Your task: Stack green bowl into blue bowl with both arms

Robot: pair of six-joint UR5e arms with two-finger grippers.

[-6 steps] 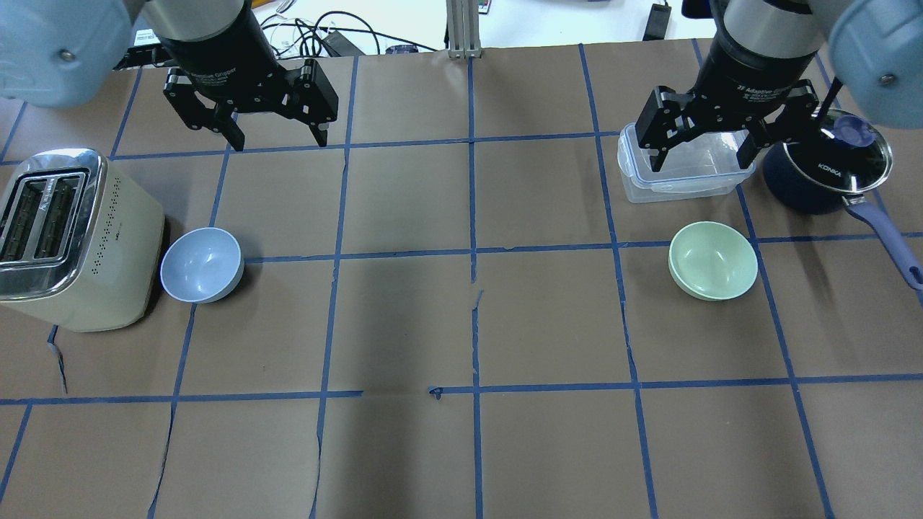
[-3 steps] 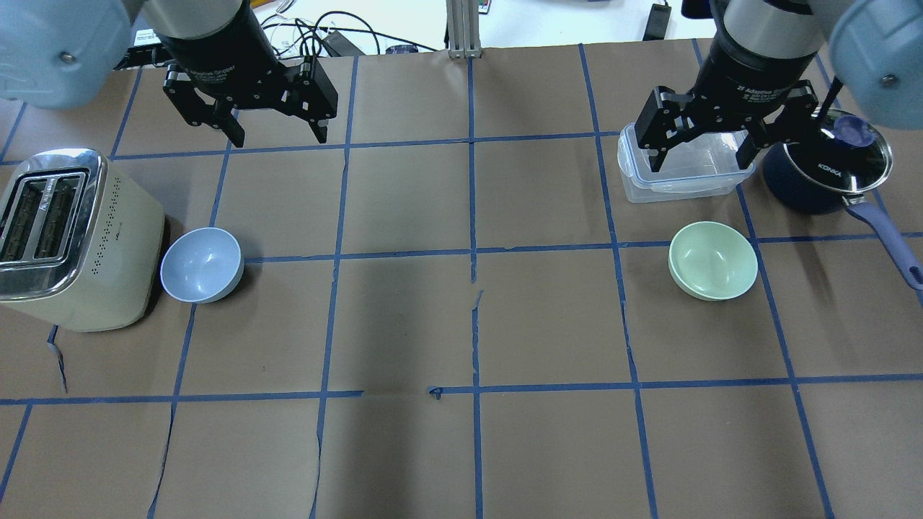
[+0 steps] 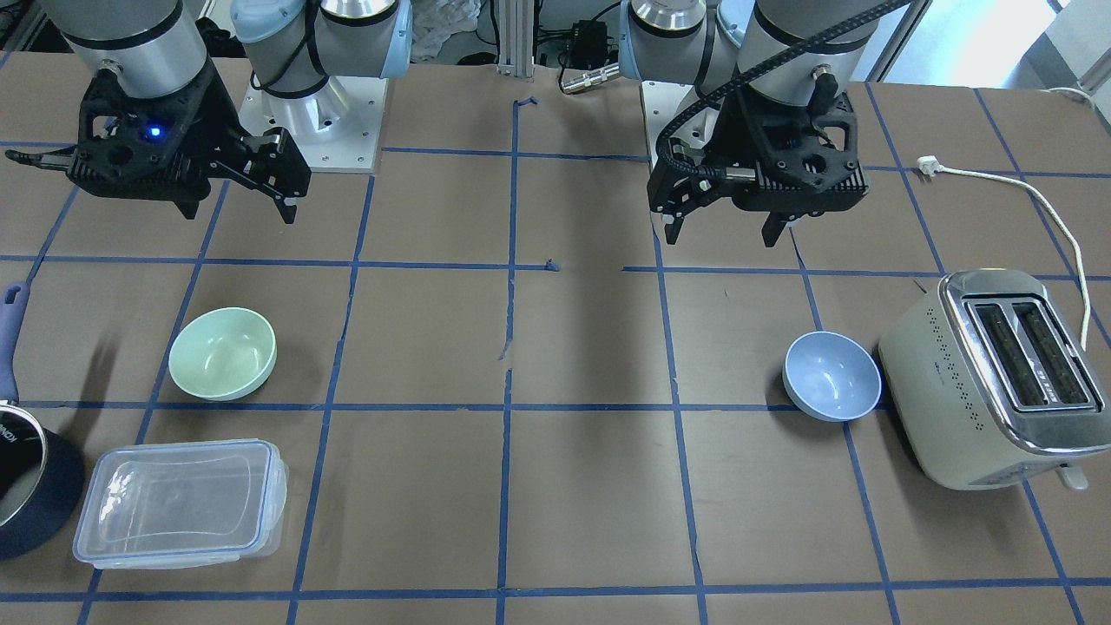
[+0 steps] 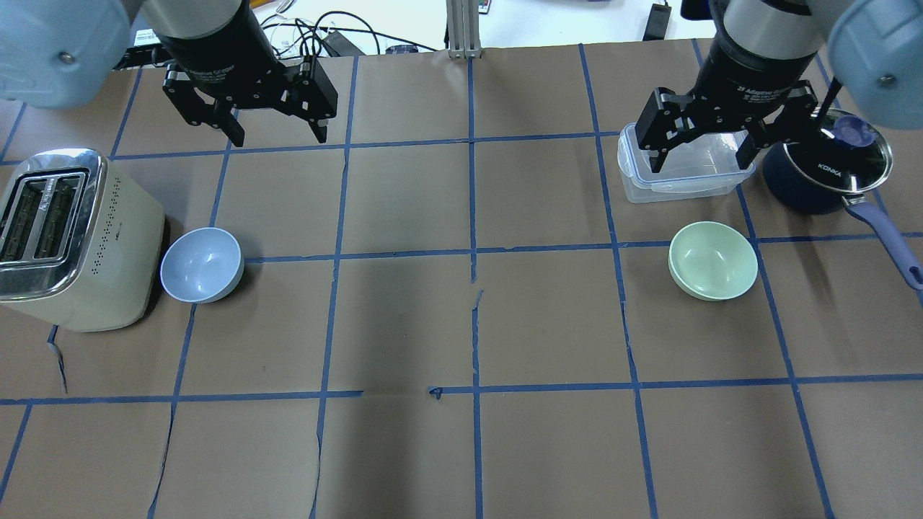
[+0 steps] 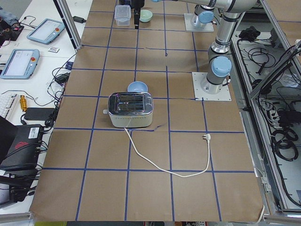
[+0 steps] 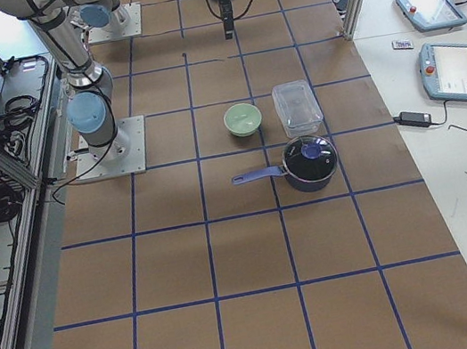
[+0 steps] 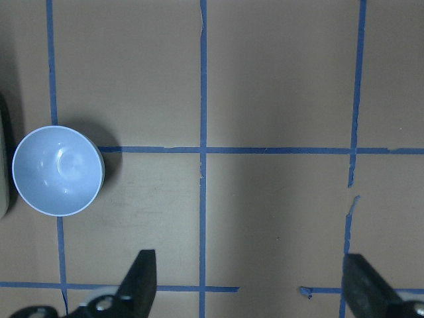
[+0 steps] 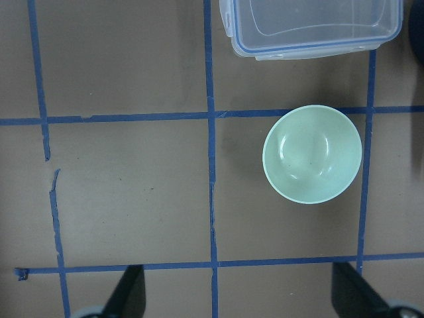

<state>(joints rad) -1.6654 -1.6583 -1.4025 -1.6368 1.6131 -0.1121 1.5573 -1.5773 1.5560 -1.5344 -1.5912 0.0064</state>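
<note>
Nothing of the stacking is done yet, as far as I can see from here. The green bowl [image 4: 712,260] sits upright on the table [image 4: 461,447] on the right side, near a clear lidded box [image 3: 178,502] and a dark saucepan [image 4: 822,173], touching neither. The blue bowl [image 4: 201,264] is well apart from it on the left, upright and empty, just beside the toaster [image 4: 72,245]. I can't quite tell from the overhead view whether the two touch. So the whole job is left: pick up the green bowl, bring it across, probably with a pass between arms, and set it inside the blue one.

The right gripper [image 4: 699,162] hangs in the air with its jaws spread wide, holding and touching nothing. Its wrist camera shows the green bowl ahead of the fingertips and off to one side. The left gripper [image 4: 278,138] also has its jaws wide apart and empty, above bare table, with the blue bowl off to the side in its wrist view. I'd judge the first move is the left arm's.
</note>
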